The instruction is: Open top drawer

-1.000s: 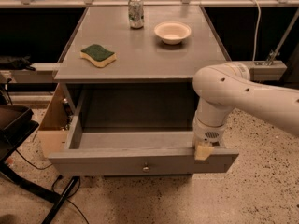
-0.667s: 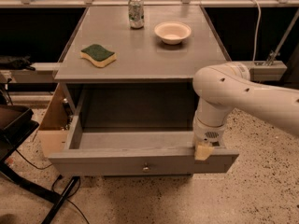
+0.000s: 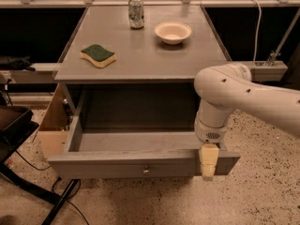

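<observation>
Drawer (image 3: 136, 142) stands pulled well out beneath the table (image 3: 140, 55) top — rigid, empty, likely light and easy-sliding, best taken by the centre knob (image 3: 146, 170) or front lip — where the gripper (image 3: 209, 162) hangs at the right end, clamped or not I cannot tell.

Your gripper (image 3: 209, 161) points straight down, hanging directly beneath the white wrist (image 3: 212, 125). Right above the wrist sits a rounded elbow (image 3: 220, 81), and from it the forearm (image 3: 267, 102) stretches off to the gripper's right, out of view.
</observation>
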{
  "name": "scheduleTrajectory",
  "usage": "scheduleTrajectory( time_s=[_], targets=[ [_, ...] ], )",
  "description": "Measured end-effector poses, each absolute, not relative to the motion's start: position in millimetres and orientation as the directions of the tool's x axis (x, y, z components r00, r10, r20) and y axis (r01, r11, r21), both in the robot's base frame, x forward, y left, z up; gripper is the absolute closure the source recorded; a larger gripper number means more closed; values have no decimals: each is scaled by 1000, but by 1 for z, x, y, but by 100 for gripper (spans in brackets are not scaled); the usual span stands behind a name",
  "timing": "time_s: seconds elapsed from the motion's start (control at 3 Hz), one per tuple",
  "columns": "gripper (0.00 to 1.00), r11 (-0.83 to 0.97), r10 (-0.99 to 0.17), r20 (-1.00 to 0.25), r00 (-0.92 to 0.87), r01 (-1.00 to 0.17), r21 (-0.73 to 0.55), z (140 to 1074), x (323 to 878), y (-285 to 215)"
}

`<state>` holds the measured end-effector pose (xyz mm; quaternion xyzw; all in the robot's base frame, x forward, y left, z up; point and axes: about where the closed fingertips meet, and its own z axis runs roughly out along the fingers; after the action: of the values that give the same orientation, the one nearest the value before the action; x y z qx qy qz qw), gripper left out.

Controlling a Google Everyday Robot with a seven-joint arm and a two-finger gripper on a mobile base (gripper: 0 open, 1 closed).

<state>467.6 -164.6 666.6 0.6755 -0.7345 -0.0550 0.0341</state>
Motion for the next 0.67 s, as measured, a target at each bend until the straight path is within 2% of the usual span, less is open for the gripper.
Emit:
scheduleTrajectory(
  time_s=[0.33,0.67],
  targets=[
    [0,81,-996,-25,-85,-989,127,666,467,-165],
    [16,102,-993,-40,-109,-984,145,663,449,-172]
  ],
)
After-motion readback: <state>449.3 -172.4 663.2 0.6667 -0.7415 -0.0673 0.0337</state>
